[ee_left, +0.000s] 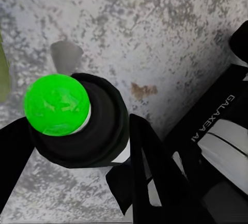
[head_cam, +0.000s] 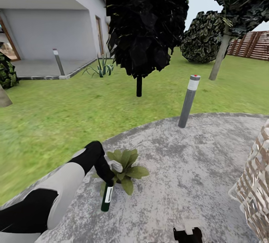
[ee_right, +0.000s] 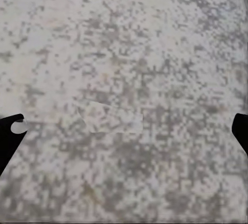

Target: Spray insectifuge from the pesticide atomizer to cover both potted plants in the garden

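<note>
1. Stone patio (head_cam: 194,168) — round, mottled grey, bordered by green lawn (head_cam: 56,123) on its far and left sides.
2. One potted plant (head_cam: 125,168) stands directly on the patio near its left edge — a low rosette of broad green leaves.
3. A grey bollard light (head_cam: 188,101) stands upright at the patio's far rim, where stone meets lawn.
4. A pale woven object (head_cam: 256,183) occupies the patio's right side; identity cannot be determined.

Dark green atomizer (head_cam: 107,198), white label
</note>
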Robot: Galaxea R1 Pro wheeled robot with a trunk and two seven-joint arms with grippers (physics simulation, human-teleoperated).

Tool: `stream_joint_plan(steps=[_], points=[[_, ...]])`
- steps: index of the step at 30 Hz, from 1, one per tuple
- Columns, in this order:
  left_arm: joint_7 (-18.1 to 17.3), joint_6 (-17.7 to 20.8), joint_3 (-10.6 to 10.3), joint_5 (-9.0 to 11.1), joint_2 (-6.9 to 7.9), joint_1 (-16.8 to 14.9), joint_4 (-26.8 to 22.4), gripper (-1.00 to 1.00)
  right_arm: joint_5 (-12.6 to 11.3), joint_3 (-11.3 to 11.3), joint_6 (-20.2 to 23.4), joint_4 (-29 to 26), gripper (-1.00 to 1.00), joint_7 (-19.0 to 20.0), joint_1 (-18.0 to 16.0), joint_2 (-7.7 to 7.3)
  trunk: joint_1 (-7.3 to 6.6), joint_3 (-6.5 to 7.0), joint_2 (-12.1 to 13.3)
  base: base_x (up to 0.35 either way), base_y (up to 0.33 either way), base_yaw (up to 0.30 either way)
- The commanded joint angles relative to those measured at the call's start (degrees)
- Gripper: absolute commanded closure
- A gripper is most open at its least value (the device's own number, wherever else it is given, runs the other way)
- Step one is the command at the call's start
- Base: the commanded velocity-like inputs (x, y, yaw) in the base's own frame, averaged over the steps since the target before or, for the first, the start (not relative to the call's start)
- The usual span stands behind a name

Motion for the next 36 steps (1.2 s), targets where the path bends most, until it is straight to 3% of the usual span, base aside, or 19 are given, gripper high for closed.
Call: stream_joint_plan(steps=[1,5,12,21,27,29,32,36], points=[[-0.58,0.64,-0.11,-0.49,0.11,0.19,-0.11,1.0,0.6,0.1,-0.06,0.09,-1.0,-0.51,-0.05,0.01,-0.01,-0.05,-0.02,0.0,0.0,-0.216],[-0.32,1.09,-0.09,-0.56,1.1,0.73,0.36,1.0,0.6,0.1,-0.05,0.13,-1.0,-0.51,-0.05,0.05,-0.01,-0.05,-0.02,0.0,0.0,-0.049],[2.32,3.73,0.44,-0.51,1.2,2.91,0.08,1.0,0.6,0.1,-0.07,0.15,-1.0,-0.51,-0.05,0.04,-0.01,-0.05,-0.02,0.0,0.0,-0.002],[4.73,7.26,0.52,-0.45,-1.37,3.09,-0.25,1.0,0.79,0.1,-0.06,0.16,-1.0,-0.49,-0.03,-0.18,-0.01,-0.05,-0.02,0.0,0.0,0.0],[4.92,7.29,0.62,-0.42,0.88,5.84,-0.13,1.0,0.87,0.1,-0.02,0.16,-1.0,-0.45,0.04,-0.3,-0.01,-0.05,-0.02,0.0,0.0,0.0],[5.35,7.28,0.62,-0.4,0.95,6.5,-0.16,1.0,0.87,0.1,-0.01,0.16,-1.0,-0.43,0.08,-0.3,-0.01,-0.05,-0.02,0.0,0.0,0.0],[10.41,7.29,0.79,0.32,0.58,7.27,-0.16,1.0,0.87,0.1,0.01,0.16,-1.0,-0.47,0.12,-0.31,-0.01,-0.05,-0.02,0.0,0.0,0.0],[11.22,7.32,0.99,0.46,0.39,7.38,-0.23,1.0,0.87,0.1,-0.04,0.16,-1.0,-0.48,0.13,-0.28,-0.01,-0.05,-0.02,0.0,0.0,0.0]])
